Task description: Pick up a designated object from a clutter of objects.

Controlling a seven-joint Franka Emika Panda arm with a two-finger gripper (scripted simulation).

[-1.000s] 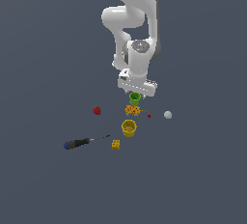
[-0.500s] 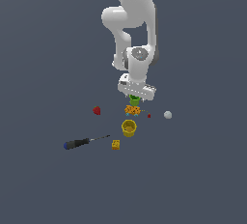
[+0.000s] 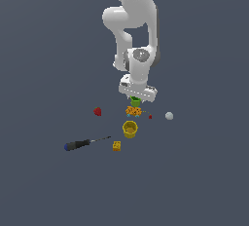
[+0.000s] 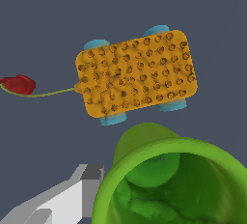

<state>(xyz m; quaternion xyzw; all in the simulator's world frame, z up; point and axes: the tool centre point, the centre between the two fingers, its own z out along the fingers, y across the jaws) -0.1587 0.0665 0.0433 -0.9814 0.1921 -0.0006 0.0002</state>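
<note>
The green cup stands directly under my gripper, which has come down over it, so the hand hides its upper part in the exterior view. In the wrist view the cup fills the near part of the picture, upright, its open mouth facing the camera. One grey finger stands just outside the rim; the other finger is not visible. The jaws look spread and hold nothing. An orange spotted lump with blue wheels lies right beside the cup.
A yellow cup stands in front of the orange lump. A yellow block and a dark-handled screwdriver lie nearer. A red strawberry piece, a small red bit and a white ball lie to the sides.
The arm has lowered the gripper onto the green cup, which is now partly hidden by the hand. The other items have not moved.
</note>
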